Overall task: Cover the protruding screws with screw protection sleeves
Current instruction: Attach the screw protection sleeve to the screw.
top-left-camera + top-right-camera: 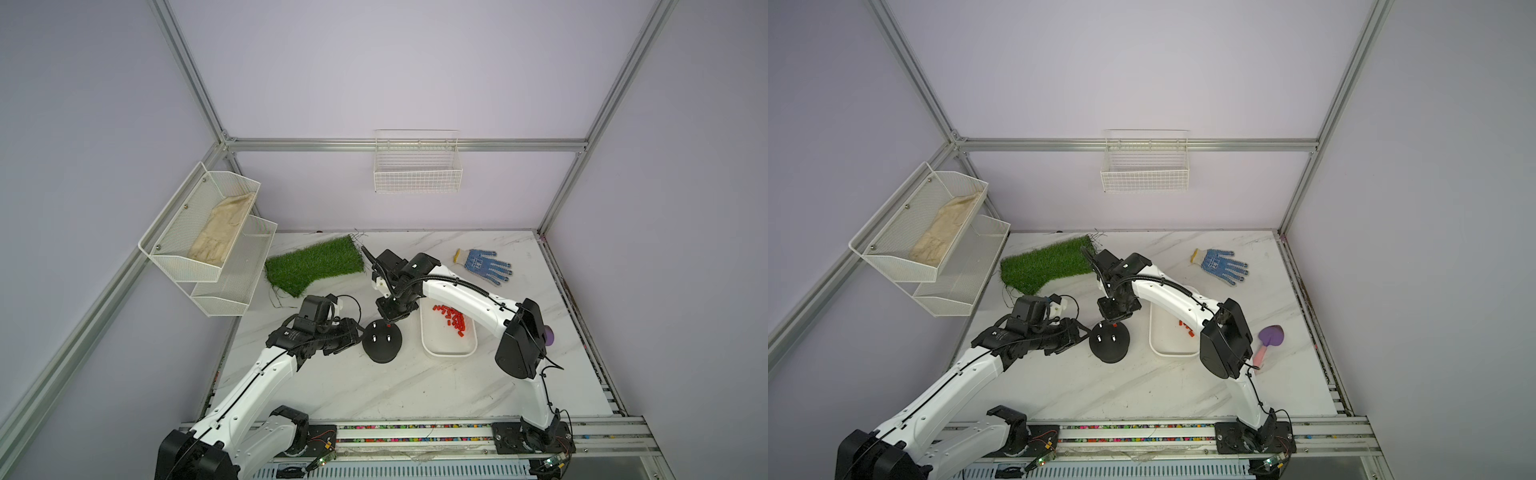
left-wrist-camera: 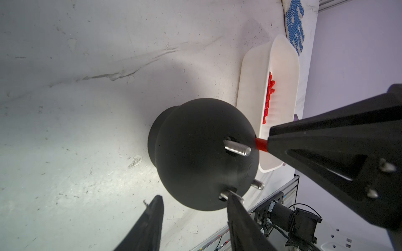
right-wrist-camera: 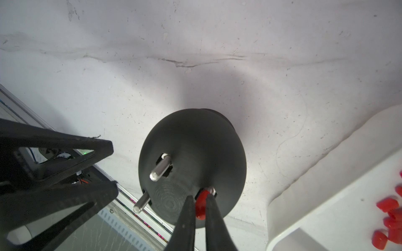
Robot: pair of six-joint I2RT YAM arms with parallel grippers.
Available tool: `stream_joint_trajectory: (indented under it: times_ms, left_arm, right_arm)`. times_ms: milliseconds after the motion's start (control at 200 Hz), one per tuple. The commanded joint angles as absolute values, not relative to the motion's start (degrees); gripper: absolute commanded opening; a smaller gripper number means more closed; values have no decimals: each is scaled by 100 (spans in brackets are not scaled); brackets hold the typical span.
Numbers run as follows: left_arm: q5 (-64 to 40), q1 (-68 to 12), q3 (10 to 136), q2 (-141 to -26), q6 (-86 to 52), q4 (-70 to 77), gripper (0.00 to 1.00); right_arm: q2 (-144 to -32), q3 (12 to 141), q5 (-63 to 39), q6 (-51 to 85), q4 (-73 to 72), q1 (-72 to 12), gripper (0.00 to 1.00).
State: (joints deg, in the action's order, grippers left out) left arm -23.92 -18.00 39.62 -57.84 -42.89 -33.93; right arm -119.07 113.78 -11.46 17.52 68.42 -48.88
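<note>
A black dome base [image 1: 381, 347] [image 1: 1108, 349] stands on the marble table between both arms. Bare protruding screws [image 3: 161, 166] [image 2: 237, 147] stick up from it; three show uncovered. My right gripper [image 3: 200, 197] [image 1: 389, 321] reaches down from above and is shut on one red screw protection sleeve [image 3: 201, 206] [image 2: 261, 144], which sits over the fourth screw at the dome's far right. My left gripper [image 2: 194, 195] [image 1: 360, 332] is open beside the dome's left edge and holds nothing. One of its fingers hides part of a screw [image 2: 226, 194]. Several more sleeves [image 1: 451, 318] lie in a white tray [image 1: 449, 353].
The white tray [image 1: 1173, 353] is just right of the dome, under the right arm. Green turf [image 1: 313, 266] lies at the back left, and a blue-dotted glove [image 1: 484, 266] at the back right. A purple trowel [image 1: 1271, 336] lies right of the tray. Mesh racks [image 1: 208, 241] hang on the left wall.
</note>
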Motion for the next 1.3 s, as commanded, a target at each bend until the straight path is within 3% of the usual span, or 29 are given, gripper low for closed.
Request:
stream_joint_trajectory:
  times_ms: [0,880,1075,1295]
  left_arm:
    - [-2461,-1761,3856,-5676,-4342,-3270,49]
    - [-2496,-1767,3884,-5621,-4412,-3268,49]
    - [-2479,-1776,3911,-5633,-4421,-3270,49]
    - [-2487,-1775,3923,-5625,-4425,-3270,49]
  right_arm:
    - [-11764,11192,-1134,1758,6711,-4931,14]
    - [-11185,10269,-1079,1916,6109,-4936,14]
    - [-11147,10354,-1020,1907,6044,-4931,24]
    - [-11128,10566,-970,1916,5995,-4933,27]
